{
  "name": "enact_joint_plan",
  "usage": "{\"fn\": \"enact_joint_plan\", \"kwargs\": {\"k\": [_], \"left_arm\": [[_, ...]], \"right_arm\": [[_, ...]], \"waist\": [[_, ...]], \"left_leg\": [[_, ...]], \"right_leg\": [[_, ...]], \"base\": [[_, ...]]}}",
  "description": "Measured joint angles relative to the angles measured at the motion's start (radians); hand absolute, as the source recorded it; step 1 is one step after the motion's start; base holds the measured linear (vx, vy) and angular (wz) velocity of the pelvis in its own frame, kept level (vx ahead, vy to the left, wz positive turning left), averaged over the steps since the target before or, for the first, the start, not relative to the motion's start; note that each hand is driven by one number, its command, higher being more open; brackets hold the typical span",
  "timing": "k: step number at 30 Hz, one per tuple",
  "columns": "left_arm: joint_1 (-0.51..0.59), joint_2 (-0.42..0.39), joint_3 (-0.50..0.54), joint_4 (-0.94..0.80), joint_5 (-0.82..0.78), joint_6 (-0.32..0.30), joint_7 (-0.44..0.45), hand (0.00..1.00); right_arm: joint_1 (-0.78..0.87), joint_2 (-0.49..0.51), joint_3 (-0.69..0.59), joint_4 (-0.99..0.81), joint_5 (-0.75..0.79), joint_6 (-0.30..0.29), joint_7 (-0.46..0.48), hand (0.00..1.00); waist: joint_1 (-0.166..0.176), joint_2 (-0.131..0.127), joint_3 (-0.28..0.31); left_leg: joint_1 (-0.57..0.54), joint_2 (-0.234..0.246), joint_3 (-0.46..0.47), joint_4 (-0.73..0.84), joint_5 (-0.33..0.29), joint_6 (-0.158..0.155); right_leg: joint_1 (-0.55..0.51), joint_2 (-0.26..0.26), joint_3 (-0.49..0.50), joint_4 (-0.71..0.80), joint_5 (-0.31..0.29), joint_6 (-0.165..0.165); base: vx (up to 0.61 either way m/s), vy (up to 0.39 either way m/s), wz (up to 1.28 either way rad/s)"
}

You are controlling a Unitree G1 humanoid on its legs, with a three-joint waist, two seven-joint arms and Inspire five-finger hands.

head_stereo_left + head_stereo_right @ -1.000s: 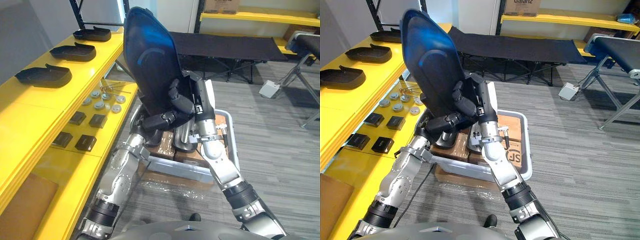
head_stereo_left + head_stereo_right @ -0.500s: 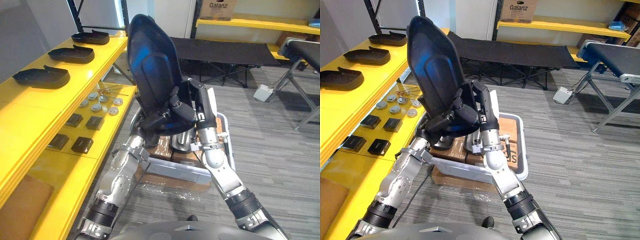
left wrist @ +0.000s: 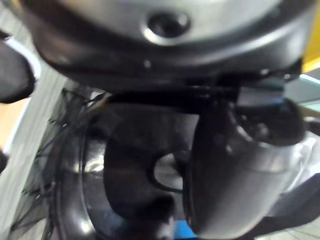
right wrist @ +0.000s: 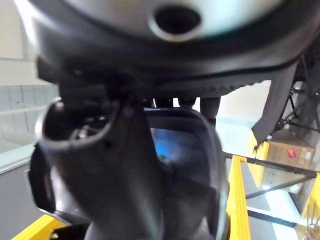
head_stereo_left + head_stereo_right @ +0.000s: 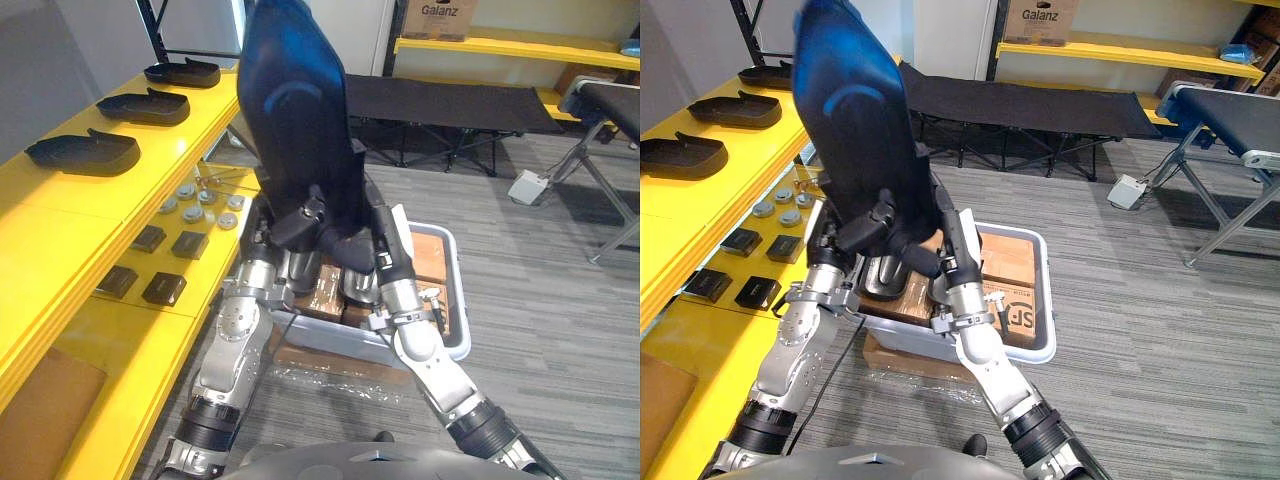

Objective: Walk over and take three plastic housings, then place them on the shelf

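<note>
Leftward, yellow shelf (image 5: pixel 60 215); grey carpet (image 5: pixel 560 300); left hand (image 5: pixel 298 217), right hand (image 5: pixel 352 247) grip housing (image 5: pixel 295 100).

The plastic housing (image 5: pixel 295 110) is cut off at the view's top edge.

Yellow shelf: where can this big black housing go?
The left hand and right hand hold the big housing. The top shelf is bare between the nearest housing and the robot. Two more housings sit beyond. The lower shelf is crowded with small black boxes and round discs.

Glossy dark-blue plastic housing (image 5: pixel 295 110), upright, aloft beside yellow shelf (image 5: pixel 60 215).
</note>
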Motion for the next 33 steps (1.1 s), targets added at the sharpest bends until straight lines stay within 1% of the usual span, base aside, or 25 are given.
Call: {"fn": "enact_joint_plan", "kwargs": {"k": [1,2,3,5,6,7,8,10,11,13,15,16,17,18,21,23,25,26,27,29,30,32,33], "left_arm": [[0.016,-0.007,0.005,-0.03,0.046,-0.024,0.033,0.0],[0.019,-0.022,0.004,-0.045,0.101,-0.044,0.066,0.0],[0.02,-0.028,0.004,-0.052,0.12,-0.051,0.082,0.0],[0.051,-0.03,0.009,-0.091,0.153,-0.089,0.148,0.0],[0.063,-0.033,0.01,-0.103,0.171,-0.096,0.168,0.0],[0.084,-0.04,0.016,-0.115,0.198,-0.112,0.203,0.0],[0.105,-0.052,0.027,-0.126,0.223,-0.114,0.233,0.0],[0.128,-0.066,0.038,-0.126,0.224,-0.115,0.268,0.0],[0.14,-0.074,0.045,-0.126,0.223,-0.115,0.287,0.0],[0.149,-0.081,0.05,-0.126,0.223,-0.115,0.3,0.0],[0.167,-0.094,0.05,-0.133,0.221,-0.115,0.31,0.0],[0.175,-0.101,0.05,-0.135,0.217,-0.115,0.318,0.0],[0.177,-0.105,0.055,-0.135,0.214,-0.115,0.324,0.0],[0.178,-0.113,0.06,-0.135,0.203,-0.115,0.328,0.0],[0.193,-0.142,0.096,-0.138,0.168,-0.115,0.331,0.0],[0.237,-0.147,0.145,-0.149,0.161,-0.115,0.324,0.0],[0.28,-0.147,0.2,-0.151,0.132,-0.115,0.307,0.0],[0.306,-0.148,0.238,-0.151,0.091,-0.115,0.284,0.0],[0.317,-0.148,0.254,-0.151,0.065,-0.115,0.274,0.0],[0.354,-0.155,0.315,-0.151,-0.019,-0.116,0.247,0.0],[0.362,-0.159,0.33,-0.151,-0.031,-0.117,0.243,0.0],[0.404,-0.169,0.398,-0.151,-0.078,-0.132,0.234,0.0],[0.419,-0.169,0.419,-0.151,-0.09,-0.136,0.234,0.0]], "right_arm": [[0.002,0.007,0.009,0.0,-0.001,0.0,-0.002,1.0],[0.009,0.008,0.018,0.0,-0.003,-0.001,-0.021,1.0],[0.012,0.01,0.022,0.0,-0.01,-0.001,-0.039,1.0],[0.017,0.053,0.008,-0.006,-0.011,-0.001,-0.113,1.0],[0.024,0.07,-0.01,-0.017,-0.011,-0.001,-0.131,1.0],[0.038,0.094,-0.057,-0.049,-0.009,0.0,-0.166,1.0],[0.051,0.114,-0.115,-0.086,-0.008,0.0,-0.191,1.0],[0.072,0.122,-0.196,-0.146,-0.001,-0.001,-0.217,1.0],[0.091,0.122,-0.243,-0.185,0.011,-0.001,-0.223,1.0],[0.114,0.123,-0.298,-0.217,0.023,-0.001,-0.22,1.0],[0.153,0.126,-0.337,-0.236,0.055,0.0,-0.172,1.0],[0.183,0.134,-0.346,-0.245,0.082,0.001,-0.114,1.0],[0.199,0.141,-0.35,-0.246,0.091,0.003,-0.081,1.0],[0.233,0.147,-0.354,-0.246,0.118,0.009,-0.013,1.0],[0.292,0.151,-0.359,-0.246,0.198,0.052,0.14,1.0],[0.3,0.151,-0.361,-0.238,0.241,0.079,0.223,1.0],[0.299,0.147,-0.36,-0.208,0.251,0.089,0.269,1.0],[0.298,0.144,-0.359,-0.174,0.222,0.089,0.276,1.0],[0.298,0.144,-0.359,-0.153,0.202,0.089,0.275,1.0],[0.297,0.132,-0.351,-0.066,0.151,0.102,0.27,1.0],[0.297,0.121,-0.349,-0.05,0.148,0.106,0.264,1.0],[0.277,0.1,-0.328,-0.003,0.147,0.111,0.256,1.0],[0.267,0.101,-0.327,0.006,0.148,0.111,0.257,1.0]], "waist": [[0.003,0.0,0.0],[0.014,-0.002,-0.001],[0.018,-0.002,-0.001],[0.019,-0.002,-0.001],[0.019,-0.002,-0.001],[0.019,-0.002,-0.001],[0.019,-0.002,-0.001],[0.014,-0.002,-0.001],[0.013,-0.003,-0.001],[0.01,-0.003,-0.001],[-0.004,-0.003,-0.001],[-0.012,-0.003,-0.001],[-0.014,-0.002,0.0],[-0.018,-0.002,0.0],[-0.019,0.003,0.001],[-0.02,0.005,0.002],[-0.012,0.005,0.002],[-0.006,0.004,0.001],[-0.002,0.004,0.001],[0.034,0.001,0.002],[0.044,0.001,0.001],[0.076,-0.003,0.002],[0.083,-0.004,0.002]], "left_leg": [[0.0,0.0,0.0,0.0,0.0,0.0],[0.0,-0.001,-0.001,0.0,0.0,0.0],[0.0,-0.001,-0.002,0.0,0.0,0.0],[0.003,-0.007,-0.003,0.0,0.0,0.0],[0.003,-0.007,-0.003,0.0,0.0,0.0],[0.003,-0.007,-0.001,0.001,0.0,0.0],[0.007,-0.007,0.004,0.0,0.0,0.001],[0.018,-0.007,0.01,-0.003,-0.002,0.002],[0.019,-0.005,0.018,-0.002,-0.007,0.004],[0.02,0.001,0.027,-0.002,-0.011,0.003],[0.021,0.005,0.041,-0.002,-0.015,0.0],[0.021,0.008,0.049,-0.003,-0.016,-0.002],[0.021,0.01,0.053,-0.004,-0.017,-0.003],[0.023,0.013,0.064,-0.003,-0.019,-0.006],[0.036,0.027,0.081,-0.005,-0.022,-0.013],[0.034,0.029,0.077,-0.007,-0.022,-0.014],[0.029,0.03,0.057,-0.014,-0.021,-0.016],[0.021,0.028,0.03,-0.017,-0.016,-0.016],[0.016,0.026,0.014,-0.018,-0.014,-0.016],[0.002,0.023,-0.05,-0.021,-0.004,-0.014],[-0.002,0.021,-0.065,-0.021,-0.002,-0.013],[-0.009,0.007,-0.114,-0.033,0.012,-0.008],[-0.008,0.003,-0.123,-0.037,0.016,-0.007]], "right_leg": [[0.0,0.0,0.0,0.0,0.0,0.0],[0.001,0.0,0.0,0.0,0.0,0.0],[0.001,0.0,-0.001,0.0,0.0,0.001],[0.005,0.0,-0.001,0.0,0.001,0.001],[0.005,0.0,0.0,0.0,0.001,0.001],[0.005,0.0,0.002,0.0,0.001,0.002],[0.005,0.0,0.007,0.0,0.002,0.003],[0.014,-0.001,0.01,0.0,0.001,0.004],[0.015,0.0,0.015,0.0,-0.002,0.002],[0.011,0.001,0.023,0.0,-0.007,0.001],[0.005,0.005,0.035,0.0,-0.009,0.0],[-0.001,0.008,0.041,0.0,-0.009,0.0],[-0.003,0.01,0.045,0.0,-0.009,0.0],[-0.007,0.015,0.056,0.0,-0.009,-0.001],[-0.005,0.026,0.068,0.0,-0.009,-0.002],[-0.005,0.031,0.063,0.0,-0.012,-0.009],[-0.002,0.031,0.043,0.0,-0.015,-0.01],[0.003,0.028,0.018,0.0,-0.018,-0.008],[0.006,0.025,0.002,0.0,-0.019,-0.008],[0.031,0.015,-0.061,0.0,-0.027,-0.001],[0.036,0.014,-0.077,0.001,-0.028,0.0],[0.055,0.006,-0.115,0.005,-0.033,0.006],[0.059,0.003,-0.122,0.006,-0.035,0.009]], "base": [[0.0,0.0,0.0],[0.0,0.0,0.0],[0.0,0.0,0.05],[0.0,0.0,0.02],[0.0,0.0,0.0],[0.0,0.0,-0.06],[0.0,0.0,-0.07],[-0.01,0.01,-0.1],[-0.02,0.028,-0.13],[-0.03,0.031,-0.15],[-0.03,0.028,-0.2],[-0.01,0.017,-0.19],[0.0,0.017,-0.24],[0.02,0.03,-0.24],[0.03,0.028,-0.2],[0.03,0.027,0.03],[0.02,0.03,0.28],[0.02,0.046,0.51],[0.02,0.044,0.69],[0.03,0.051,0.82],[0.03,0.054,0.79],[0.04,0.064,0.67],[0.02,0.084,0.51]]}}
